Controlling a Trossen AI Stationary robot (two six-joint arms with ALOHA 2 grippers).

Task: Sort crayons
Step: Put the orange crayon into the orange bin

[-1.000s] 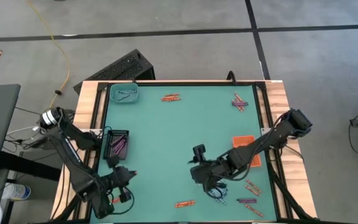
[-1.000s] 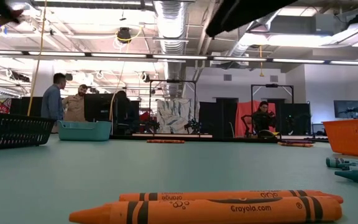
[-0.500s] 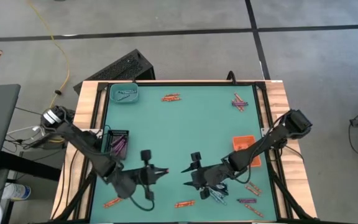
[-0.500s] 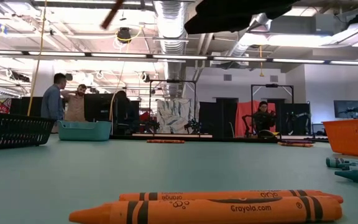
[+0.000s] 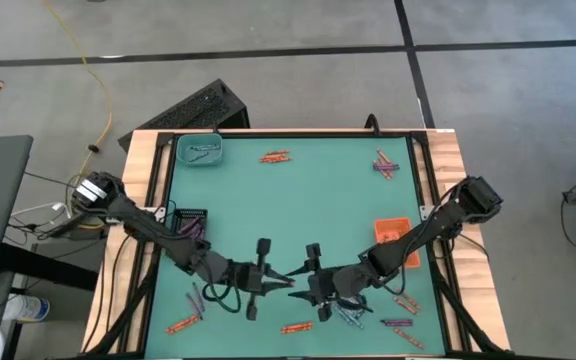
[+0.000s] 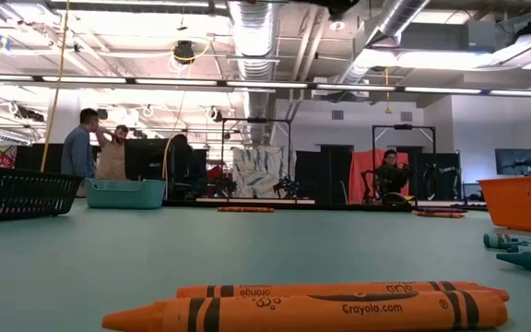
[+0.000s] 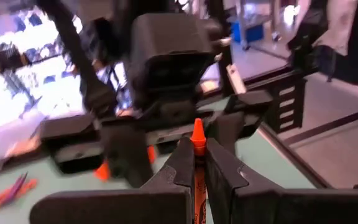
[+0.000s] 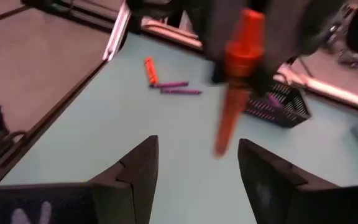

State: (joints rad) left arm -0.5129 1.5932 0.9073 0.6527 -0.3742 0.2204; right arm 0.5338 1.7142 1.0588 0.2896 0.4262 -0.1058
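Observation:
My left gripper [image 5: 278, 281] reaches level from the table's left to the middle near the front edge, shut on an orange crayon [image 7: 197, 134]. My right gripper [image 5: 310, 284] faces it from the right, open; the crayon [image 8: 235, 87] hangs in the air ahead of its fingers, untouched. Loose crayons lie flat on the green mat: orange ones [image 5: 275, 157] at the far side, two orange ones [image 5: 298, 327] at the front edge, purple ones [image 5: 196, 297], blue-grey ones [image 5: 348, 315]. My left gripper pinches the orange crayon's shaft [image 7: 197, 167] between its two fingers. The crayon lies along the fingers, and its pointed tip [image 7: 197, 129] sticks out past them toward my right gripper. The fingers come level from the table's left. The crayon is lifted clear of the mat.
A teal tray [image 5: 200, 150] stands at the far left, a black tray [image 5: 190, 226] with purple crayons at the left edge, an orange tray [image 5: 393, 240] at the right under my right arm. More crayons lie at the far right [image 5: 386, 165] and near right [image 5: 400, 322].
My left gripper has swung from the near left corner toward the table's right, along the front edge to the middle, and turned level, carrying the orange crayon up to my right gripper. My right gripper has tipped up from pointing down toward level, staying open.

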